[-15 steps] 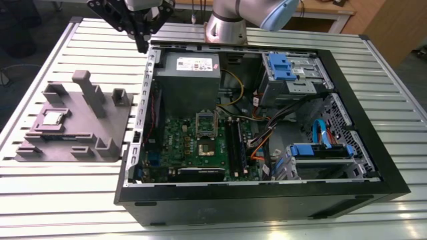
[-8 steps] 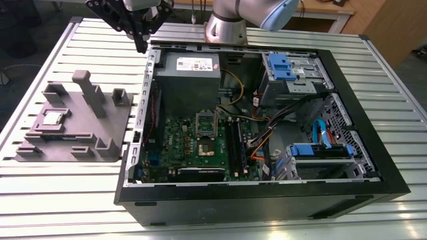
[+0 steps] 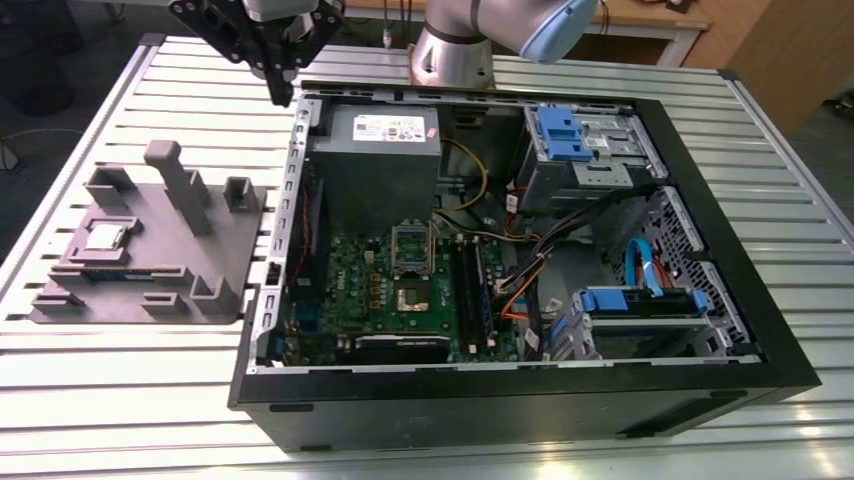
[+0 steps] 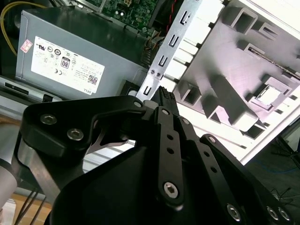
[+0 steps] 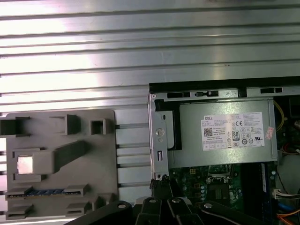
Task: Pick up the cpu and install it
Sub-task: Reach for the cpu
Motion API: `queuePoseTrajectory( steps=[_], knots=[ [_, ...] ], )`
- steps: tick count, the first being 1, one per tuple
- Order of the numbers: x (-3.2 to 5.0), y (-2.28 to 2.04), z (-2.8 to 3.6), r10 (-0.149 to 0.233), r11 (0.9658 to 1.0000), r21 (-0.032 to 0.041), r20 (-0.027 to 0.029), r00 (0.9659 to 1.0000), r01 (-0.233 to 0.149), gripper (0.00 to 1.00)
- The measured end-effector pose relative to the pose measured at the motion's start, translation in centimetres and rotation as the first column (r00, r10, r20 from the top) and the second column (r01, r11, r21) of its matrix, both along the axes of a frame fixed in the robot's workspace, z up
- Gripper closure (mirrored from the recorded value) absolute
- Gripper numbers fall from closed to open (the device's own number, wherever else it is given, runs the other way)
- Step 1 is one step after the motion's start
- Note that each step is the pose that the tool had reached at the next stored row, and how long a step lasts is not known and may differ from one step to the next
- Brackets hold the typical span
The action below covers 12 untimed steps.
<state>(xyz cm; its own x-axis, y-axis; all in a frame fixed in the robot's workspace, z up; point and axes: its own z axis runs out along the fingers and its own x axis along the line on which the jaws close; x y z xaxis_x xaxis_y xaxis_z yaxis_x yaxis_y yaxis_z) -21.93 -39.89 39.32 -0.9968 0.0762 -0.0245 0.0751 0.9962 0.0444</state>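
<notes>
1. The gripper (image 3: 280, 95) is being held high over the far left corner of the open computer case (image 3: 534, 385). Its fingers are pressed together and nothing is being pinched.
2. The cpu (image 3: 104, 237) is being kept flat in a square recess of the grey fixture (image 3: 200, 250), on the exterior view's left and well apart from the gripper.
3. The dark socket (image 3: 411, 295) on the green board is being left bare, so nothing is judged installed yet.
4. A knock is being risked: the fixture's upright posts (image 3: 180, 185) stand just beside the cpu and could be struck by a wide approach.
5. A slip is being risked too, since little edge is being offered above the recess and a shallow pinch could tilt or drop the cpu.
6. Socket damage is being risked if the cpu is lowered skewed.
</notes>
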Motion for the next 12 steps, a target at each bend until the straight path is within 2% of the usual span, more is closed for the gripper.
queuePoseTrajectory(
  steps=[12],
  knots=[
    [-0.28,0.00,0.00,0.000,1.0000,0.0000,0.0000,1.0000,0.000,0.90]
  ],
)
